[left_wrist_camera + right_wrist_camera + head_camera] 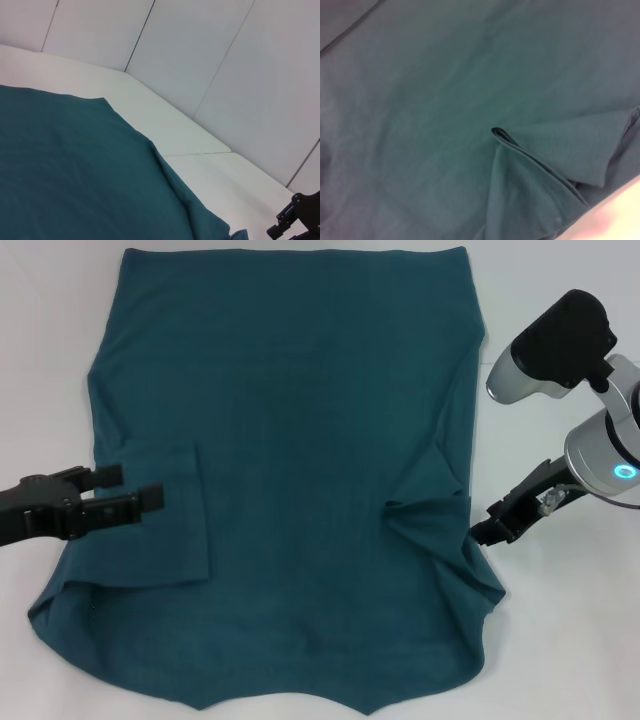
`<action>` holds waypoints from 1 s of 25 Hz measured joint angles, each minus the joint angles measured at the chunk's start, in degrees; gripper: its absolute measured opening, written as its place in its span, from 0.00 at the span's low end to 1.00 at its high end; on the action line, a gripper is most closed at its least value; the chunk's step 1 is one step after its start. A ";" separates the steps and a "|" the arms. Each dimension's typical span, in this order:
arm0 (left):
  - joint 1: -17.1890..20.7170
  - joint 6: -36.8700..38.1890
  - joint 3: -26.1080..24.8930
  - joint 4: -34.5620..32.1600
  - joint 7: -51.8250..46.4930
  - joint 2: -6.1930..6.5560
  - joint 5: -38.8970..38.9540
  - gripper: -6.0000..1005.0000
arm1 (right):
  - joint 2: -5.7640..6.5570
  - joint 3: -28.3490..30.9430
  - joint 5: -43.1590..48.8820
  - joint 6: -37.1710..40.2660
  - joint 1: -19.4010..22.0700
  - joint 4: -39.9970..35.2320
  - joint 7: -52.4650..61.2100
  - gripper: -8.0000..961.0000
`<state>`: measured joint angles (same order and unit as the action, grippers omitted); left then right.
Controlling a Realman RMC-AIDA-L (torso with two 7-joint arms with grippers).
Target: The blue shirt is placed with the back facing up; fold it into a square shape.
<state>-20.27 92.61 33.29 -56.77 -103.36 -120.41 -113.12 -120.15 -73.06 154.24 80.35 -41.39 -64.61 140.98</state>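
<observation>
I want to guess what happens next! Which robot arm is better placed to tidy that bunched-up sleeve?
Probably the right. The right gripper sits beside the blue shirt's bunched sleeve; the left gripper hovers, open, over the opposite, flat-folded sleeve.

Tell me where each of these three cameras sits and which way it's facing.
Head view: on the robot's head, looking down at the blue shirt on the white table; left tool and right tool show at its sides.
Left wrist view: low, looking across shirt and table to the wall panels; the right tool shows far off.
Right wrist view: close over the bunched sleeve; no robot parts.
All three share the shirt.
</observation>
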 joint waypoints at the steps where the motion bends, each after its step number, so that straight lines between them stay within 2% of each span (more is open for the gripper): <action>1: 0.09 -0.01 0.01 0.01 0.00 0.00 0.00 0.94 | -0.05 0.08 -0.32 -0.19 0.20 0.12 0.34 0.36; 4: 0.36 -0.01 0.00 -0.05 0.01 0.00 -0.04 0.94 | 0.03 0.10 -2.12 -0.37 0.70 0.54 0.91 0.38; 8: 0.41 0.15 0.01 -0.08 0.01 0.09 -0.09 0.94 | 0.05 0.25 -5.24 -0.12 1.38 1.36 0.93 0.64; 17: 0.30 0.22 0.01 -0.09 0.08 0.09 -0.31 0.94 | 0.04 0.43 -7.24 -0.44 2.19 3.33 1.67 0.70; 25: 0.38 0.31 0.07 -0.03 0.30 0.09 -0.35 0.94 | 0.14 0.58 -7.28 -2.82 2.15 5.67 2.49 0.70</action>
<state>-19.89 92.91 33.36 -56.80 -103.07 -120.32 -113.47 -120.01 -72.48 146.97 77.53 -39.24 -58.94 143.47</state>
